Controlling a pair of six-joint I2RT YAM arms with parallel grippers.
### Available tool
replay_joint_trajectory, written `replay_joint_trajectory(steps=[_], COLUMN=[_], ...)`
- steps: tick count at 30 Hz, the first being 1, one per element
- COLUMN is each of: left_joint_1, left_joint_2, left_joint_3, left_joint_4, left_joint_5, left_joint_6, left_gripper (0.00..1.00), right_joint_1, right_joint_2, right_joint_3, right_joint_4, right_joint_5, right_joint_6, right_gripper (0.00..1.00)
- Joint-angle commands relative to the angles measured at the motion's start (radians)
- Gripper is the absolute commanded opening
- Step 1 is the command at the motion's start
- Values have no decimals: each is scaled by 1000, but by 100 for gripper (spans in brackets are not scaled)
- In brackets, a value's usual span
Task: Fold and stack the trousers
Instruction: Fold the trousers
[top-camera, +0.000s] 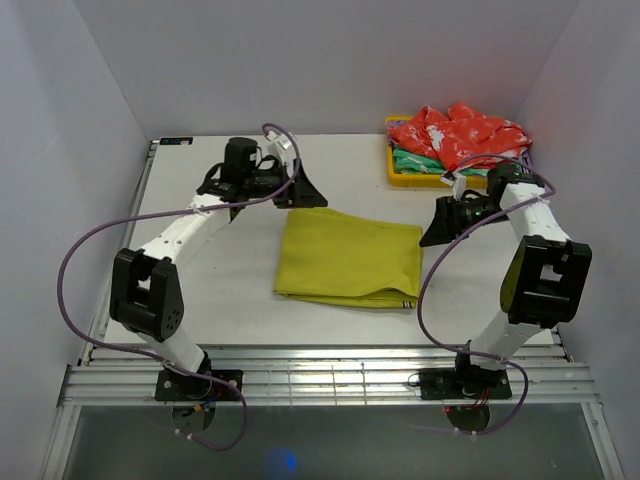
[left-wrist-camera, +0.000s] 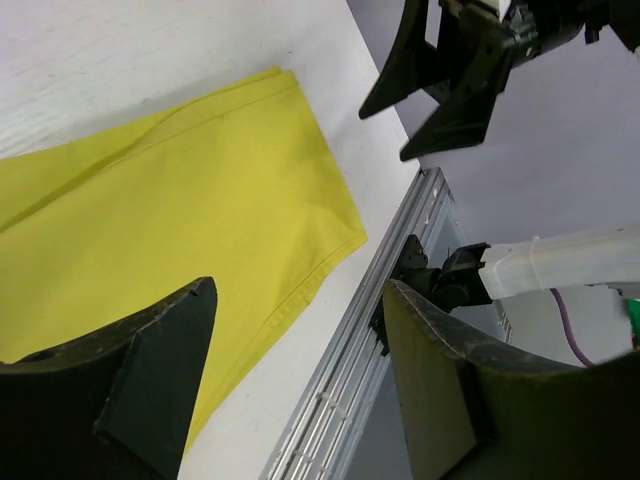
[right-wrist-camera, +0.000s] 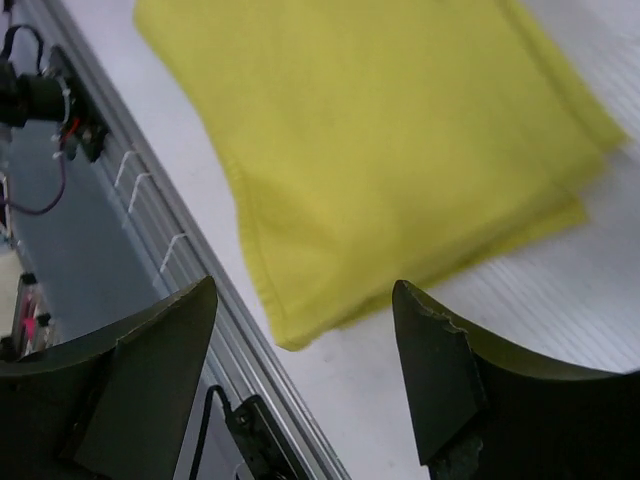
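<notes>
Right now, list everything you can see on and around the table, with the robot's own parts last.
table: one, white, under everything
trousers: one pair, mustard yellow, folded flat mid-table
tray: one, yellow, far right corner
red patterned garment: one, red and white, heaped on top in the tray
green garment: one, green, in the tray under the red one
left end effector: one, black, open and empty, near the trousers' far left corner
right end effector: one, black, open and empty, by the trousers' right edge
</notes>
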Motion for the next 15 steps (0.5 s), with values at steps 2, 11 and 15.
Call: replay_joint_trajectory(steps=[2, 11, 15], left_joint_1=[123, 220, 313], left_joint_2=[7, 267, 415], left_joint_3=[-84, -145, -151], left_joint_4=[5, 210, 374], left_joint_5=[266, 217, 208], left_joint_6=[123, 32, -102], left_gripper=[73, 71, 68], right_joint_1=[177, 281, 281], right_joint_2=[-25, 157, 218], right_joint_3=[-53, -252, -288], right_joint_4=[-75, 96, 130], right_joint_5=[-89, 29, 100], right_joint_6=[-29, 5, -9], right_gripper=[77, 78, 78])
